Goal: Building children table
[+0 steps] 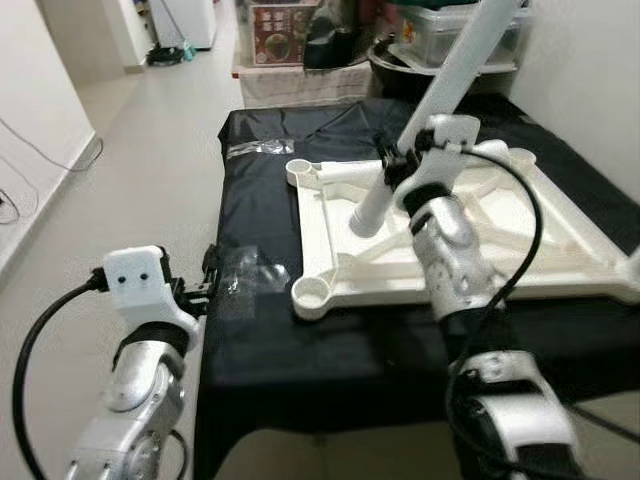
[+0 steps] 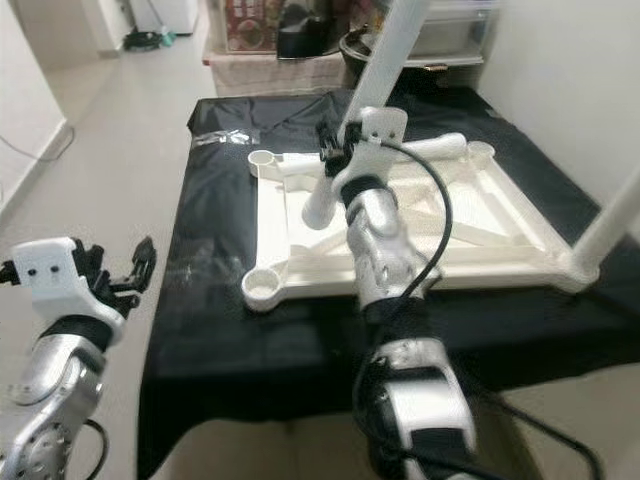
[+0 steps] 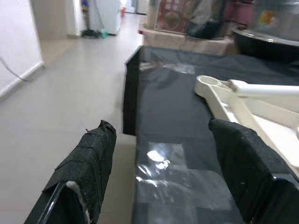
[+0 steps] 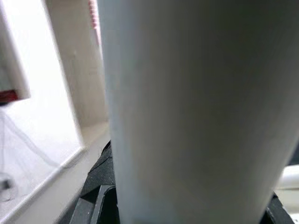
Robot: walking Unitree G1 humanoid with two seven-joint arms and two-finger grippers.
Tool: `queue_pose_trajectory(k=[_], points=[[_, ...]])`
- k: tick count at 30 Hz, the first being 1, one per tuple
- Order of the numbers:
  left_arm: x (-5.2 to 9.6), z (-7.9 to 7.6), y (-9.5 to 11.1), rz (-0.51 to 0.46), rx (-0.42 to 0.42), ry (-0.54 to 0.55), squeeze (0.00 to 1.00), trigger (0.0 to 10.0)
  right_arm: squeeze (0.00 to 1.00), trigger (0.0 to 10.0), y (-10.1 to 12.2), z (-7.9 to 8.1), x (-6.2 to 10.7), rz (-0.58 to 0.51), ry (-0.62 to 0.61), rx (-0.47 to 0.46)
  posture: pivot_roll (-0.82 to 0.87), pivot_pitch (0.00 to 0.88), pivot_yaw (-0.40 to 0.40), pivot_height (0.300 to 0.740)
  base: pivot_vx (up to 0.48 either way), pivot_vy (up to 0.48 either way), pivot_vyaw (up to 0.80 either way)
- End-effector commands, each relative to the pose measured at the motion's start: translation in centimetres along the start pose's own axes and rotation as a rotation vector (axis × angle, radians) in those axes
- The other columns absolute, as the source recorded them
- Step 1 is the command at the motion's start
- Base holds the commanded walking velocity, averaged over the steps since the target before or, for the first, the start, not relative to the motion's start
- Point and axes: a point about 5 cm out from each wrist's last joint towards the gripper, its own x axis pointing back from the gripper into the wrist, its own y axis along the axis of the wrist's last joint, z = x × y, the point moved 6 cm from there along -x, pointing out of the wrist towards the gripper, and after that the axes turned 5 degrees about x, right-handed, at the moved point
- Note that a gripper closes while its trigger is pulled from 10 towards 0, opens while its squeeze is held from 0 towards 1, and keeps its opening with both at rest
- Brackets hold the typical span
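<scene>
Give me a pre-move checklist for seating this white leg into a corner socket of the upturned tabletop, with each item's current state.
1. Right gripper closed on the white leg: ok.
2. Leg's lower end sits in a socket: not ok; it is held tilted above the tabletop frame.
3. Near-left socket unobstructed: ok.
4. Far-left socket unobstructed: ok.
5. Left gripper clear of the work: ok; it is open, at the left edge of the black table.
6. Tabletop fully supported: ok; its right side lies on the black table too.
</scene>
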Motion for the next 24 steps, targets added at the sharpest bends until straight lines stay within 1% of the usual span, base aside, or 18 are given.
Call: queue_pose_trajectory(k=[1,10,13,15,16,18,19,21,23,24], points=[[0.1,0.0,-0.3,0.012,-0.003,0.003,0.00,10.0,0.00,10.0,1.0,-1.0,-0.1,-0.029,-0.025,0.004,0.02,0.087,-0.032,0.740,0.000,0.000,0.00],[-0.2,-0.1,-0.1,0.006,-0.004,-0.004,0.00,10.0,0.00,10.0,1.2,-1.3,-0.2,-0.035,-0.028,-0.013,0.02,0.094,-0.029,0.740,0.000,0.000,0.00],[-0.1,-0.5,-0.1,0.005,0.005,-0.022,0.00,10.0,0.00,10.0,1.2,-0.9,-0.6,-0.022,0.019,-0.005,0.02,0.098,-0.028,0.740,0.000,0.000,0.00],[0.4,-1.4,-0.6,0.024,-0.014,-0.070,0.00,10.0,0.00,10.0,0.9,-0.6,-1.5,0.013,0.061,0.018,0.02,0.107,-0.031,0.740,0.000,0.000,0.00],[0.4,-1.4,-0.6,0.024,-0.014,-0.070,0.00,10.0,0.00,10.0,0.9,-0.6,-1.5,0.013,0.061,0.018,0.02,0.107,-0.031,0.740,0.000,0.000,0.00],[0.9,-2.1,-1.0,0.037,0.008,-0.099,0.00,10.0,0.00,10.0,0.9,-0.6,-2.4,0.032,0.076,0.027,0.02,0.113,-0.036,0.740,0.000,0.000,0.00],[0.9,-2.1,-1.0,0.037,0.008,-0.099,0.00,10.0,0.00,10.0,0.9,-0.6,-2.4,0.032,0.076,0.027,0.02,0.113,-0.036,0.740,0.000,0.000,0.00],[1.6,-2.4,-1.4,0.048,-0.019,-0.098,0.00,10.0,0.00,10.0,1.2,-1.2,-3.1,0.048,0.053,0.047,0.04,0.131,-0.055,0.740,0.000,0.000,0.00],[1.7,-2.4,-1.5,0.049,-0.029,-0.095,0.00,10.0,0.00,10.0,1.3,-1.3,-3.1,0.048,0.046,0.048,0.04,0.131,-0.055,0.740,0.000,0.000,0.00],[1.8,-2.2,-1.4,0.042,-0.028,-0.082,0.00,10.0,0.00,10.0,1.3,-1.1,-3.1,0.039,0.055,0.036,0.04,0.137,-0.055,0.740,0.000,0.000,0.00]])
